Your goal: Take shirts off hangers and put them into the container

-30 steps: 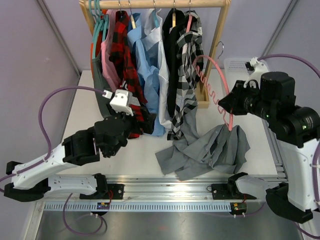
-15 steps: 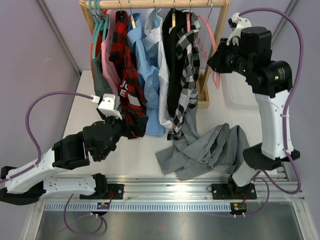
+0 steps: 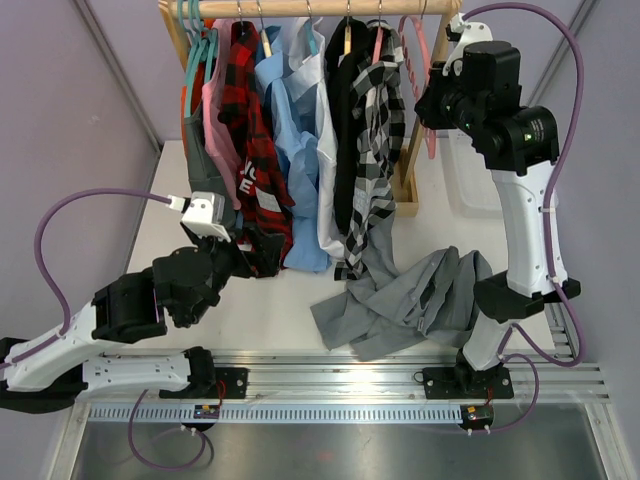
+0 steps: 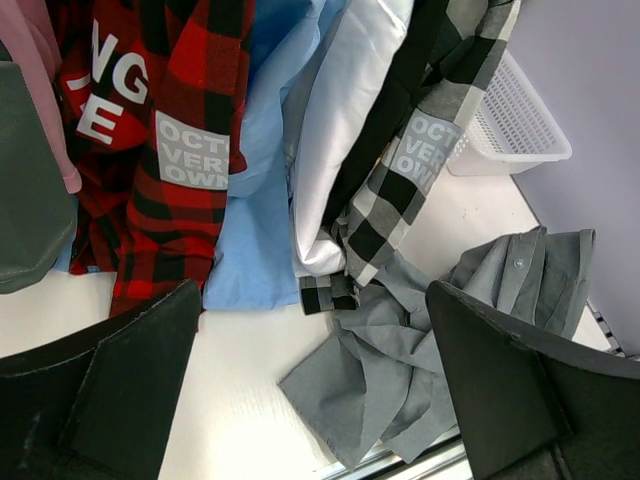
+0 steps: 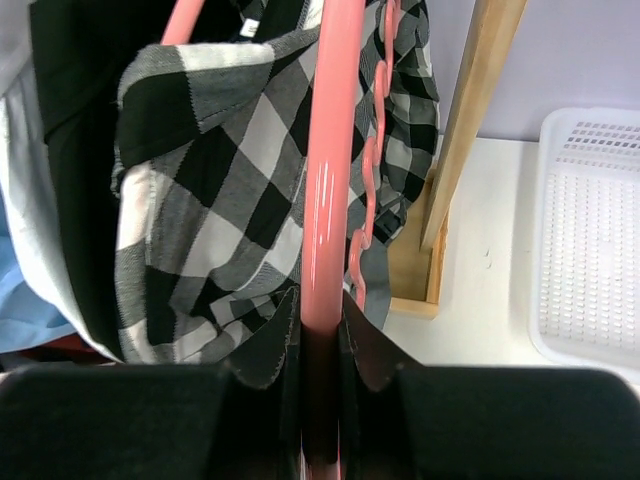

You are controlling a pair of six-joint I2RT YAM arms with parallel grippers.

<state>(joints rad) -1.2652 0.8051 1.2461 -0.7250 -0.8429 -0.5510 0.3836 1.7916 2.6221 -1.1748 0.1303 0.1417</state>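
The right arm stands tall from its base, upper link near upright and wrist bent toward the wooden rail (image 3: 320, 8). This puts the right gripper (image 5: 320, 335) high beside the rail's right post (image 5: 480, 120). Its jaws are narrow, pinched on the pink hanger (image 5: 328, 180). The hanger is bare and hangs upright just right of the check shirt (image 5: 230, 200). Whether its hook sits on the rail cannot be told.

The left arm lies low, stretched from the near left corner toward the hanging shirts, with the wrist camera uppermost. The left gripper (image 4: 312, 295) gapes wide and holds nothing. Its fingers are near the hems of the red check shirt (image 4: 170, 200) and the blue shirt (image 4: 260, 230).

The grey shirt (image 3: 410, 300) lies crumpled on the table (image 3: 170, 190), off any hanger, beside the right arm's base and touching the check shirt's hem. The basket (image 4: 510, 120) stands at the table's far right, beyond the post and apart from the grey shirt.
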